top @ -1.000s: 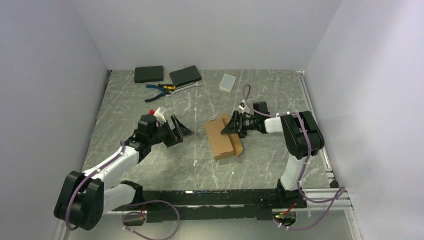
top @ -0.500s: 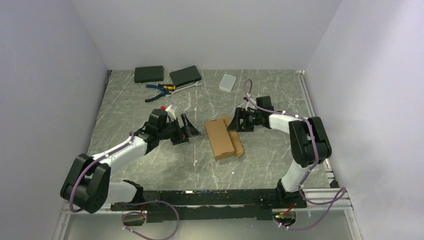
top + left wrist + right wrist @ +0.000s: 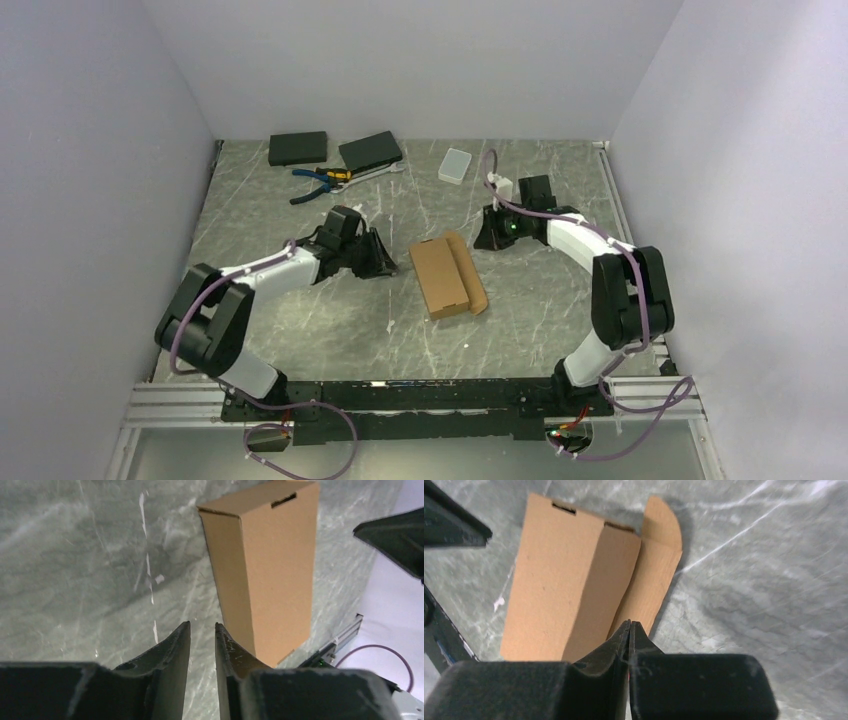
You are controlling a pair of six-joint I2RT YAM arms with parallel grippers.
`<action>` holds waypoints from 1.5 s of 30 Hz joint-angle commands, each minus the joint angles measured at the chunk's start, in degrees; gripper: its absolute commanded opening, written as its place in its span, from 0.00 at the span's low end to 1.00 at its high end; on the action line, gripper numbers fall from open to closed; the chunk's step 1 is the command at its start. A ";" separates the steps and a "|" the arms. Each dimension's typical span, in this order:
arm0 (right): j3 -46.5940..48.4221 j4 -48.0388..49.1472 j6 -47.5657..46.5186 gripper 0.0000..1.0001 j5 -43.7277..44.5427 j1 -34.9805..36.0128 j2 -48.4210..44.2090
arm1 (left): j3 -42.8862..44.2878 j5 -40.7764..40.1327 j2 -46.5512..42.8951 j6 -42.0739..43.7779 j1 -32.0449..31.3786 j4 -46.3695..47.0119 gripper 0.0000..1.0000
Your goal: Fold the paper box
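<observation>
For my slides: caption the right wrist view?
Shut right gripper facing the half-folded plain brown cardboard paper box, its rounded flap lying open on the grey marbled table.

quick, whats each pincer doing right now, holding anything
Left pincer: open only a crack, holding nothing.
Right pincer: closed, fingers touching, holding nothing.

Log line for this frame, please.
paper box: partly folded, one flap out | left end effector: slightly open, empty, off box | right end effector: shut, empty, off box
</observation>
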 commanded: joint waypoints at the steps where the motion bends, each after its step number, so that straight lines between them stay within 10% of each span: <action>1: 1.35 -4.87 -3.80 0.04 0.75 2.53 2.65 | 5.24 -1.92 5.01 2.55 -0.32 -1.83 0.28; 27: 3.38 2.18 8.94 0.01 -1.12 10.89 10.78 | 30.74 -0.12 28.60 7.56 4.57 -9.69 0.25; 36: 2.45 -1.51 0.37 0.02 1.94 6.44 1.59 | 28.50 -2.99 21.34 10.99 9.33 -9.21 0.27; 41: 2.13 -4.95 -12.76 0.02 -3.33 6.38 -5.98 | 20.17 -3.70 9.39 14.13 10.14 -7.28 0.48; 45: -2.63 -4.69 -25.76 0.13 -12.23 6.42 -15.79 | 11.56 -1.20 0.10 13.25 10.55 -3.05 0.82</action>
